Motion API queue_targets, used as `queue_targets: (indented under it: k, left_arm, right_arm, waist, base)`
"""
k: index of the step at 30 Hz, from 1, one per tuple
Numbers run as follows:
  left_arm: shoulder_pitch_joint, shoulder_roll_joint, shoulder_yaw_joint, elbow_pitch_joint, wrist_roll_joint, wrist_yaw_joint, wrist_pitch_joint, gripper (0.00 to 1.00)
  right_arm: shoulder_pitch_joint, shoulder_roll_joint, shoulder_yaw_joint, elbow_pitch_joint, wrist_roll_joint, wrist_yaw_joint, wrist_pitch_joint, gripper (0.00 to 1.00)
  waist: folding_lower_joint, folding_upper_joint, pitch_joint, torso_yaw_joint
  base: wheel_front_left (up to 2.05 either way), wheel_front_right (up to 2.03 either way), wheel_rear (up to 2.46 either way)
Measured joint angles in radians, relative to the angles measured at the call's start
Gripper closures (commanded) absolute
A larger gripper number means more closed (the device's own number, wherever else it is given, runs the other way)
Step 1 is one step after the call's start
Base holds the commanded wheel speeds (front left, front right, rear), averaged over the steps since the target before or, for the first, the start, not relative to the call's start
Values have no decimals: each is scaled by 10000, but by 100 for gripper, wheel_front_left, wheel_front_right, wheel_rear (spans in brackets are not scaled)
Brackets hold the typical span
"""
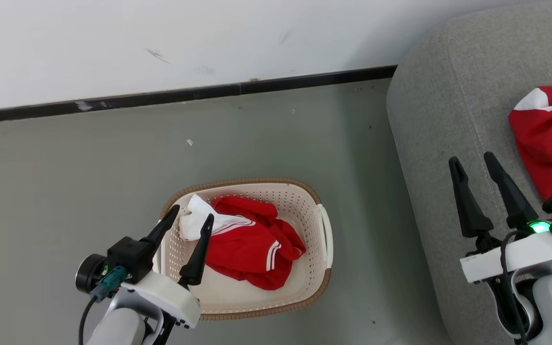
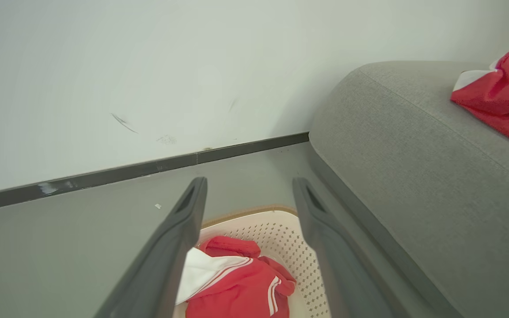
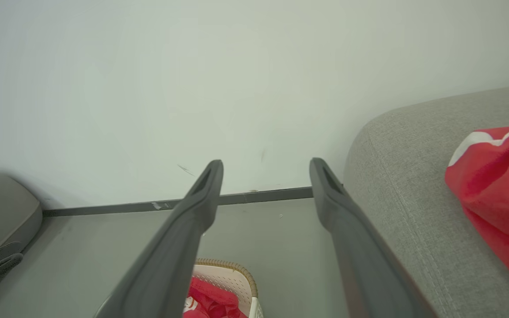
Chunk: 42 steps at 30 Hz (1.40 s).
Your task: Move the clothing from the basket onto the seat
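While left gripper [image 1: 192,212] gapes over basket [image 1: 252,181] rim, seat [image 1: 429,143] edge stands apart.

This looks like a domestic room, most likely a living-room corner. A large grey fabric seat [image 1: 448,120] with rounded corners and a stitched seam, the kind a sofa has, stands by a plain white wall [image 1: 209,38]. A cream laundry basket [image 1: 304,206] with perforated walls and a brown woven-look rim sits on the floor [image 1: 65,182] near it. 1 red garment [image 1: 252,249] with white stripes lies crumpled in the basket, and a second red garment [image 1: 551,143] lies on the seat. The wall bears a few dark scuffs, a dark skirting strip [image 1: 185,94] runs along its foot, and the floor is smooth and grey-green.
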<state>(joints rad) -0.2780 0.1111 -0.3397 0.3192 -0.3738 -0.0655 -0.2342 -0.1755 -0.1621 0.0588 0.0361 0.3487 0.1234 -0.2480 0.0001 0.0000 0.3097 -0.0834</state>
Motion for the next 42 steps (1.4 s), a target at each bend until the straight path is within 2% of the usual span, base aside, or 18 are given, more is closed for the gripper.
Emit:
queue_targets:
  k: [18, 25, 42]
  left_arm:
    - [-1616, -244, -947, 1732, 414, -268, 809, 0]
    - [-2180, -407, -1026, 2516, 368, -357, 1120, 0]
    - [-3633, -297, -1062, 4257, 514, -437, 1542, 0]
  right_arm:
    - [-797, 174, -90, -378, -178, 0, 0, 0]
    - [-863, 336, -136, -535, -221, 0, 0, 0]
    - [-1419, 656, -107, -796, -234, 0, 0, 0]
  waist:
    - [0, 0, 1186, -510]
    - [0, 0, 1647, -774]
    - [-1, 0, 2759, -1506]
  base:
    - [0, 0, 0]
    - [0, 0, 0]
    - [0, 0, 0]
